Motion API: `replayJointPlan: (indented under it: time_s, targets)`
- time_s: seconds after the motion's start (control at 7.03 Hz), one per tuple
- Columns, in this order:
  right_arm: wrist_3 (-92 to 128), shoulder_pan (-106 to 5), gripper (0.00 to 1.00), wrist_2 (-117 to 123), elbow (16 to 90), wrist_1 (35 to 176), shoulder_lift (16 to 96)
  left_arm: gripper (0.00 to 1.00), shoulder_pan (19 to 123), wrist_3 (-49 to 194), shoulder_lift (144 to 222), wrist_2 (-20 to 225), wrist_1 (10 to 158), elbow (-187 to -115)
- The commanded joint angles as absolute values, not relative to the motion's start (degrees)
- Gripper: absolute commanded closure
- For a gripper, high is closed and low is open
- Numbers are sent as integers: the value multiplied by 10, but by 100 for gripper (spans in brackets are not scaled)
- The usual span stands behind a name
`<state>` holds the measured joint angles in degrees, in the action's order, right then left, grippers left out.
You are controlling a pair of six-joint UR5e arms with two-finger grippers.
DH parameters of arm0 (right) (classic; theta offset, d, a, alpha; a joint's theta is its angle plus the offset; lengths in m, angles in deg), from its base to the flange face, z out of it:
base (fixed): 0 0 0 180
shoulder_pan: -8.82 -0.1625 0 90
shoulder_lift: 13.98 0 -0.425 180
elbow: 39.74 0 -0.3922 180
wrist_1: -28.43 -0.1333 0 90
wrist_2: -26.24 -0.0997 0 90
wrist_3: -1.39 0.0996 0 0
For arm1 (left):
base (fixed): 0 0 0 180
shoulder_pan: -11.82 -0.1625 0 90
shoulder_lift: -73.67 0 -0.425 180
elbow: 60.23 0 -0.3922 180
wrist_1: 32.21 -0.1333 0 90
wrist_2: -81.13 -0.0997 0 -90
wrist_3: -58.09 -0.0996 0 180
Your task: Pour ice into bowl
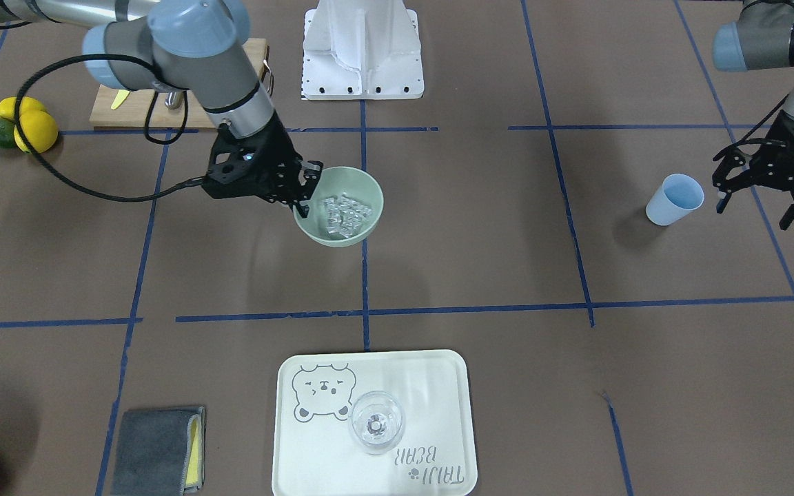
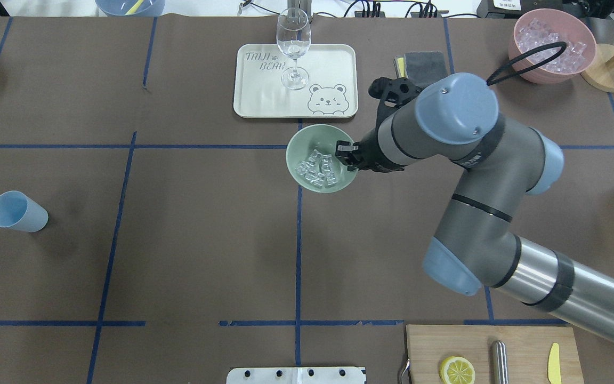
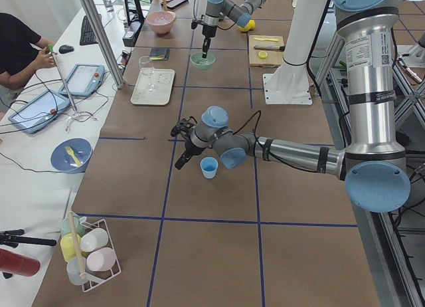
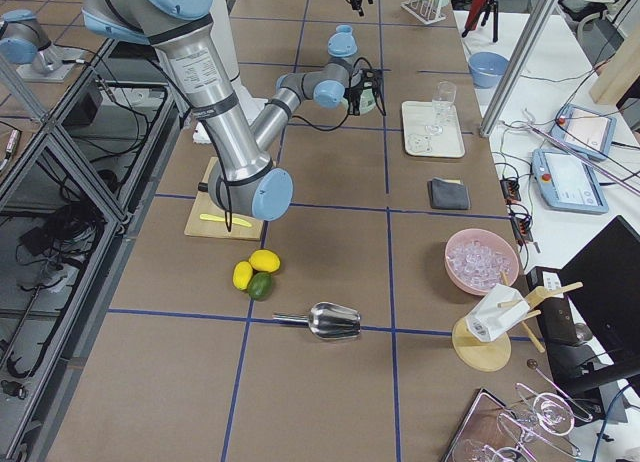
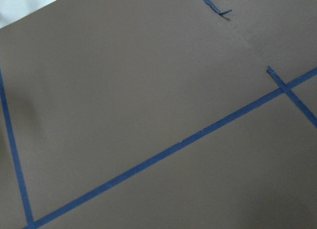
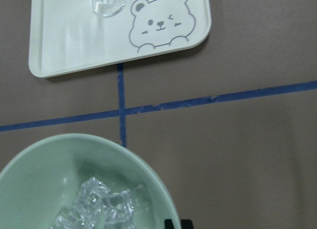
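The pale sage-green bowl [image 1: 339, 207] [image 2: 322, 158] is held in the air above the table's middle with a small heap of clear ice [image 1: 345, 213] [image 2: 317, 168] inside it. My right gripper [image 1: 304, 201] [image 2: 346, 158] is shut on the bowl's rim, one finger inside and one outside. The right wrist view looks down on the bowl [image 6: 44, 164] and the ice [image 6: 99, 204], with a fingertip [image 6: 176, 223] at the rim. My left gripper [image 1: 759, 210] hangs open, apart from a light blue cup [image 1: 674, 200] [image 2: 18, 212] beside it. The left wrist view shows only bare table.
Beyond the bowl lies a cream bear tray [image 2: 264, 98] [image 1: 438, 393] carrying a wine glass [image 2: 293, 45]. A pink bowl of ice [image 2: 551, 45], a grey cloth [image 1: 159, 451], a cutting board [image 2: 520, 341], lemons [image 1: 32, 124] and a metal scoop [image 4: 325, 322] stand around the edges.
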<state>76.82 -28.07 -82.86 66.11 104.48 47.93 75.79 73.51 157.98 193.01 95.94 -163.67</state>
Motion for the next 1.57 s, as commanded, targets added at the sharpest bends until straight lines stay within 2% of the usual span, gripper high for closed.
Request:
replayJointPlan:
  time_s: [0.0, 0.28, 0.71, 1.14, 1.42]
  targets:
    - [697, -319, 100, -854, 720, 1038, 586, 0, 833, 623, 1670, 1940, 766, -1638]
    - [639, -366, 100, -887, 743, 1036, 676, 0, 840, 619, 1672, 1952, 741, -1634]
    - [474, -451, 100, -932, 738, 1037, 808, 0, 863, 612, 1666, 1996, 730, -1627]
    - [471, -450, 100, -932, 703, 1031, 841, 0, 863, 611, 1666, 1995, 727, -1624]
    - [477, -451, 100, -935, 608, 875, 842, 0, 863, 611, 1666, 1996, 727, -1624]
